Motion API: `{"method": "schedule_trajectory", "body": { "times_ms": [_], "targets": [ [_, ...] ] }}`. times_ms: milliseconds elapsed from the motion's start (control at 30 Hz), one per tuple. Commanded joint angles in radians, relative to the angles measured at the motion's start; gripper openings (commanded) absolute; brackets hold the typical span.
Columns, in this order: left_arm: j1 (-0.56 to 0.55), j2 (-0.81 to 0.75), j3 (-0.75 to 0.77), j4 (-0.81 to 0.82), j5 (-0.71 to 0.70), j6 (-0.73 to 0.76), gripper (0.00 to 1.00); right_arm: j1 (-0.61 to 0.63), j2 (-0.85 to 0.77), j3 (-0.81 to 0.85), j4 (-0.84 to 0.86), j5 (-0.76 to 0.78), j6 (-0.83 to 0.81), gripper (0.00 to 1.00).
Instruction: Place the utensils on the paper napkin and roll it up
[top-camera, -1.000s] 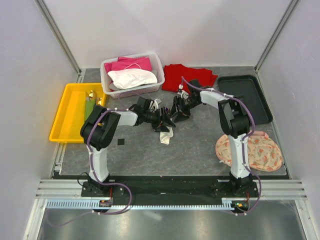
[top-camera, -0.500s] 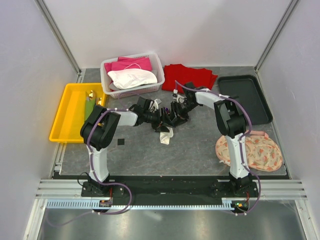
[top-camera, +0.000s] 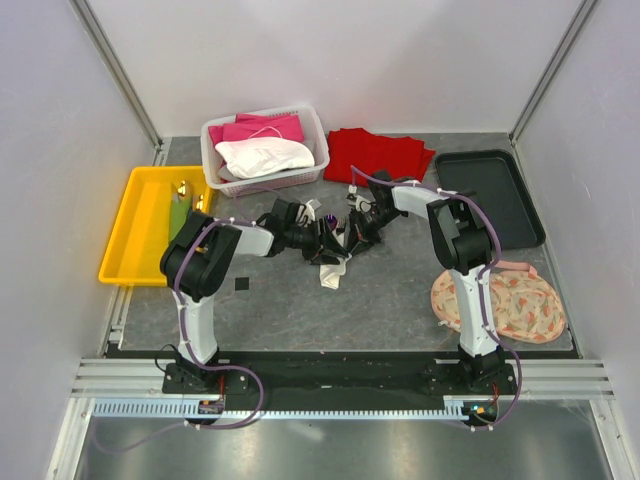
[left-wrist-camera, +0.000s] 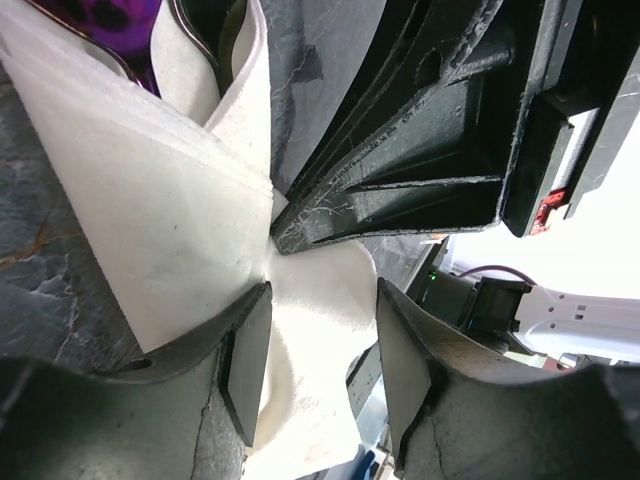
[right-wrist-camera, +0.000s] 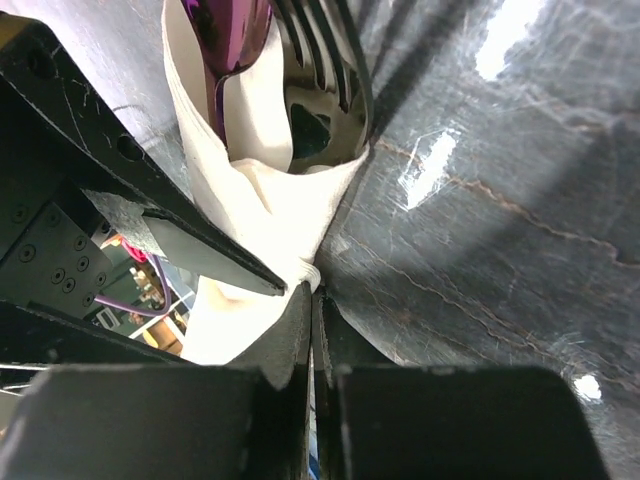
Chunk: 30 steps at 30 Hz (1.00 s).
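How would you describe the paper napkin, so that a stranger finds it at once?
Start at the white basket at the back of the table, then come forward to the middle, where the left fingers and right fingers meet. The paper napkin lies there, partly wrapped round cutlery. Unlike the red cloth behind it, it is thin, off-white and small.

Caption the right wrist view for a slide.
Right gripper pinched shut on the paper napkin, which is wrapped around a purple utensil and a fork.

Pale walls (top-camera: 350, 60) (plain), grey tabletop (top-camera: 390, 295)
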Motion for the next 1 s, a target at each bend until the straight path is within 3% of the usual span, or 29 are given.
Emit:
{"method": "schedule_trajectory", "body": {
  "times_ms": [0, 333, 767, 967],
  "targets": [
    [0.002, -0.047, -0.026, 0.061, -0.013, -0.017, 0.53, -0.004, 0.032, -0.015, 0.043, 0.054, -0.043, 0.00],
    [0.010, -0.117, -0.035, 0.047, 0.038, 0.021, 0.48, -0.006, 0.021, -0.034, 0.058, 0.079, -0.051, 0.00],
    [0.014, -0.162, -0.138, -0.062, 0.081, 0.100, 0.19, -0.009, 0.020, -0.043, 0.071, 0.086, -0.043, 0.00],
    [0.013, -0.170, -0.147, -0.099, 0.070, 0.112, 0.17, -0.009, 0.021, -0.045, 0.078, 0.090, -0.034, 0.00]
  ]
}}
